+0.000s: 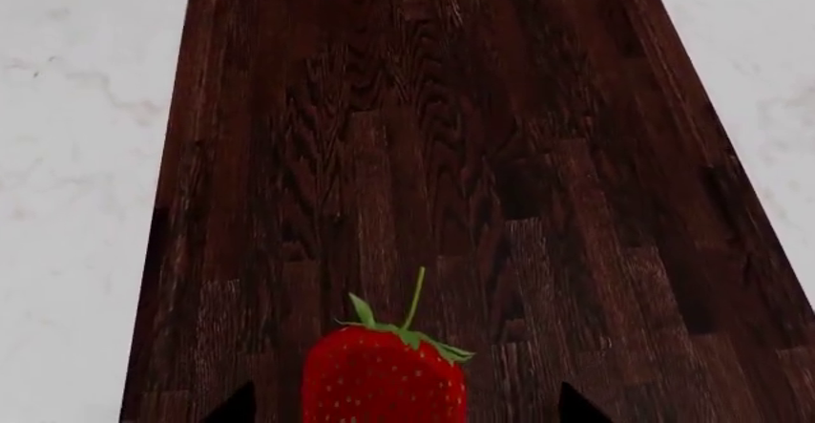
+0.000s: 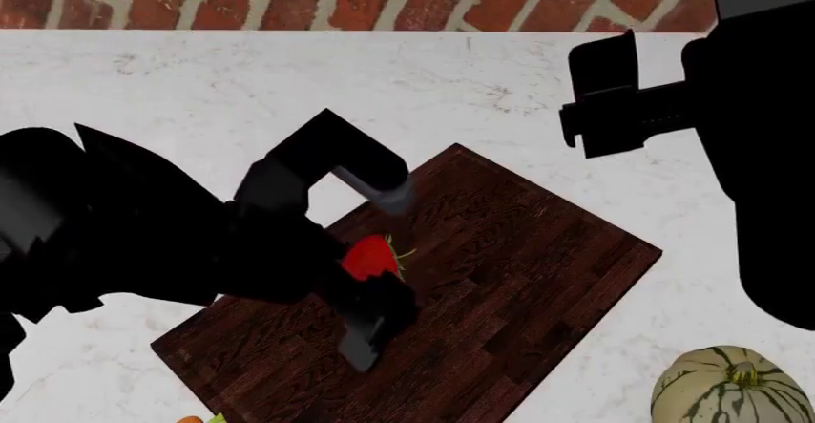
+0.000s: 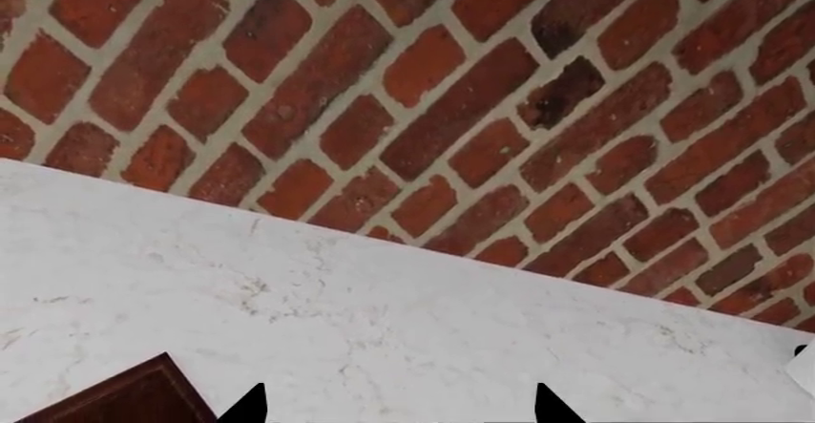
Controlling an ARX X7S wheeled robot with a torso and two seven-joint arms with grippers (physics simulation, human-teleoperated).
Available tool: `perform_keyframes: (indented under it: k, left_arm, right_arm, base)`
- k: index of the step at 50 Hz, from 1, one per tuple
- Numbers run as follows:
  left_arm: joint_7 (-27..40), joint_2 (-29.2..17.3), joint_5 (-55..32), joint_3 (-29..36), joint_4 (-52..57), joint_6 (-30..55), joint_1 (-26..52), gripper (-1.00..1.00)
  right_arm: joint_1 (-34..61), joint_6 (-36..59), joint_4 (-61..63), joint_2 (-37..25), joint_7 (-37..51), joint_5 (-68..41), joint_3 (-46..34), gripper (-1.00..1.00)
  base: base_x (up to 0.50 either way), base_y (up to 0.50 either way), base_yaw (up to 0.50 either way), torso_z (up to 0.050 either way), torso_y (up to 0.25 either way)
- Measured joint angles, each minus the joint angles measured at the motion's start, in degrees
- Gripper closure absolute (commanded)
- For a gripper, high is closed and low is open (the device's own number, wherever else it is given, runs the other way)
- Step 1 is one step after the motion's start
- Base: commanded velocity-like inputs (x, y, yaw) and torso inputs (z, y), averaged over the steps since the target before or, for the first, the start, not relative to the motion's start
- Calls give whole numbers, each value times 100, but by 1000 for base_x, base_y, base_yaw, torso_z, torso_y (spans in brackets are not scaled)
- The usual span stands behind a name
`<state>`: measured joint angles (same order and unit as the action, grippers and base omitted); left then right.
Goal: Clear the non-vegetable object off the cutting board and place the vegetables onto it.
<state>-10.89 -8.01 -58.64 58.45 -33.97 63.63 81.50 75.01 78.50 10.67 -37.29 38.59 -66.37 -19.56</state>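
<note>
White marbled counter [image 2: 229, 79] under a red brick wall [image 3: 421, 89]. On the cutting board [image 2: 535, 251], toward its left half: strawberry [image 2: 369, 256], bright red, seeded skin, green leafy cap and thin stem, lying between the two fingers of the left gripper [image 2: 376, 261]. Fingers spread apart, one on the far side and one on the near side of the berry, not visibly pressing on it; in the left wrist view only two dark fingertips flank the fruit [image 1: 382, 375] low over the planks.

Probably the grasp stage of clearing the berry. Best done by closing gently and squarely across the widest part, below the cap, then lifting straight up before swinging left off the board. Small, rounded, likely slippery shape; off-centre pinch could squirt it sideways.

Board: dark brown, plank grain, rectangular, set diagonally on the counter. Squash [image 2: 732, 385], round, cream with dark green stripes, at the near right on the counter, off the board. Sliver of orange carrot [image 2: 191, 419] at the near left edge, mostly cut off. Right gripper [image 3: 401, 409] raised at the far right, well apart from everything, fingertips apart over bare counter.
</note>
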Motion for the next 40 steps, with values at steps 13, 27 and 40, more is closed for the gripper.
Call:
perform_keyframes:
  k: [13, 27, 40]
  left_arm:
    - [90, -80, 73, 51, 240, 18, -33, 100]
    - [548, -458, -282, -253, 791, 385, 105, 100]
    - [1043, -1113, -506, -582, 1134, 684, 223, 100]
  right_arm:
    - [16, 27, 39, -29, 82, -110, 13, -100]
    - [249, 301, 150, -43, 424, -519, 177, -100]
    - [510, 420, 133, -52, 606, -773, 183, -100]
  base:
    - [0, 0, 0, 0, 0]
    - [0, 0, 0, 0, 0]
    - [0, 0, 0, 0, 0]
